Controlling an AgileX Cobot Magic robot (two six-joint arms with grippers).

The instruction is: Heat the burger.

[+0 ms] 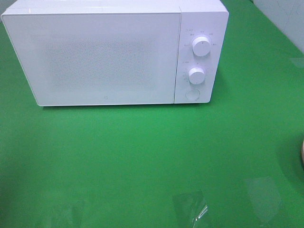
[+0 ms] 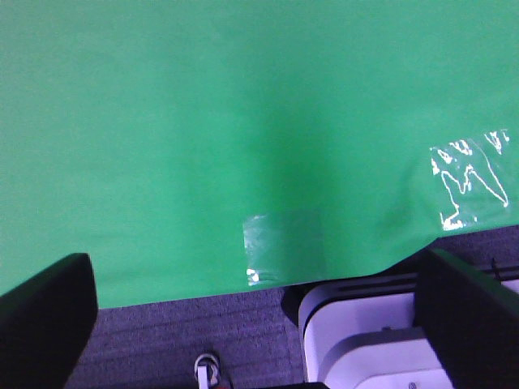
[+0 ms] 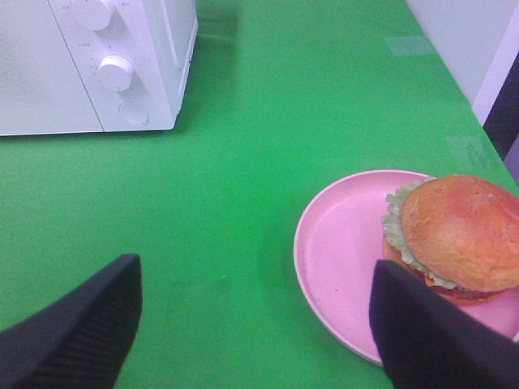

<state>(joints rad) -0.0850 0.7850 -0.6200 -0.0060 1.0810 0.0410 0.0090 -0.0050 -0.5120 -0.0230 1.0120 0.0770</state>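
Both jaws stand open and empty: the left gripper [image 2: 259,324] over the green table [image 2: 203,146], the right gripper [image 3: 255,324] near the burger [image 3: 458,235], which sits at the plate's [image 3: 340,251] three-o'clock side. The microwave [image 1: 104,52] is closed.

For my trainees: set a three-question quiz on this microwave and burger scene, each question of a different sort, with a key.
1. True or false: the microwave door is shut.
2. The burger rests on: A) the green table B) a pink plate C) the microwave's top.
3. Fill in: the right gripper hangs with jaws ____ and holds nothing.

Key: 1 true. 2 B. 3 open.
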